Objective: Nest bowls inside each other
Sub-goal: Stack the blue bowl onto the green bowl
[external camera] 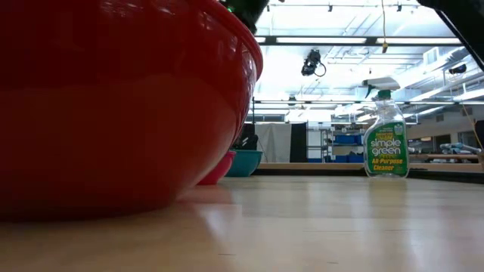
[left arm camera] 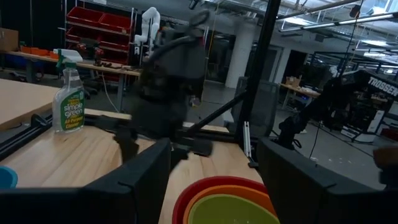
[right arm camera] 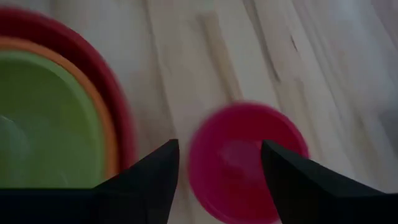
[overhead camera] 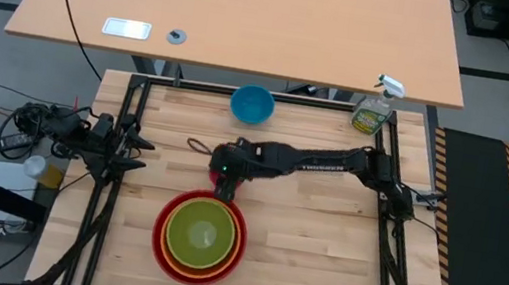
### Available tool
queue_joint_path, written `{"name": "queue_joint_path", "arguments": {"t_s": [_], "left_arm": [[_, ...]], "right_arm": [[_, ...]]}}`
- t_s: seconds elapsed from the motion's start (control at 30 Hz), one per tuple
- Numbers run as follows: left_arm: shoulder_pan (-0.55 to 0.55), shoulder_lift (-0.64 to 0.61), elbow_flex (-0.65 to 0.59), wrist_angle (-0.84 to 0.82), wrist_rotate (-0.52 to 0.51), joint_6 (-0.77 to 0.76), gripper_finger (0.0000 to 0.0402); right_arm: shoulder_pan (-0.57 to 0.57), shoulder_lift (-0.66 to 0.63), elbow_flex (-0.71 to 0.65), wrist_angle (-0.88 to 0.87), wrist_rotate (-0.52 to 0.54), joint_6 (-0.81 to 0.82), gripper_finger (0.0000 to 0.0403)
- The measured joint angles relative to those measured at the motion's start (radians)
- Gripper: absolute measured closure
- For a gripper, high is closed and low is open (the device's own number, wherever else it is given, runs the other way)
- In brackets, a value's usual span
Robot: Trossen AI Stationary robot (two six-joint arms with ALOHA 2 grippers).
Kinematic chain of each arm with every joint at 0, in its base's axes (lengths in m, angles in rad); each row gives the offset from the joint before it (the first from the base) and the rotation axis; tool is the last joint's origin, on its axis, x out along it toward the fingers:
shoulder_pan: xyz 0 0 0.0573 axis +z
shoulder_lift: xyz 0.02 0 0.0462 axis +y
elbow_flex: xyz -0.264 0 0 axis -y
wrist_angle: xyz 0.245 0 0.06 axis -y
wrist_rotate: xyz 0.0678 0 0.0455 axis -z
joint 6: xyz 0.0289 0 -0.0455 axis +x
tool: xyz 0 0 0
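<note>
Right gripper: hangs over the middle of the table, just beyond the far rim of the bowl stack; fingers spread apart, holding nothing, with the pink bowl showing between them below.
Left gripper: at the table's left edge, clear of the bowls; fingers wide apart, empty.
Table: pale wood planks inside a black frame.
Red bowl: largest, near centre of the table, outermost of the stack; fills the left of the low view.
Orange bowl: nested inside the red bowl, only its rim showing.
Lime green bowl: nested inside the orange bowl, upright, innermost of the three.
Blue bowl: alone at the far edge, centre, well apart from the stack.
Pink bowl: smallest, upright on the wood just beside the stack's far side, under the right gripper.
Spray bottle: green, upright at the far right corner.
</note>
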Motion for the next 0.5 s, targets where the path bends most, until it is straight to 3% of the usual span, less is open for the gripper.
{"name": "queue_joint_path", "arguments": {"t_s": [0.33, 0.5], "left_arm": [[0.000, 0.000, 0.000, -0.010, 0.000, -0.005, 0.0159], [0.000, 0.000, 0.000, -0.036, 0.000, -0.014, 0.0159]], "right_arm": [[-0.146, -0.005, -0.006, -0.056, 0.024, -0.074, 0.0172], [-0.223, -0.005, -0.006, -0.062, 0.172, -0.174, 0.0173]]}}
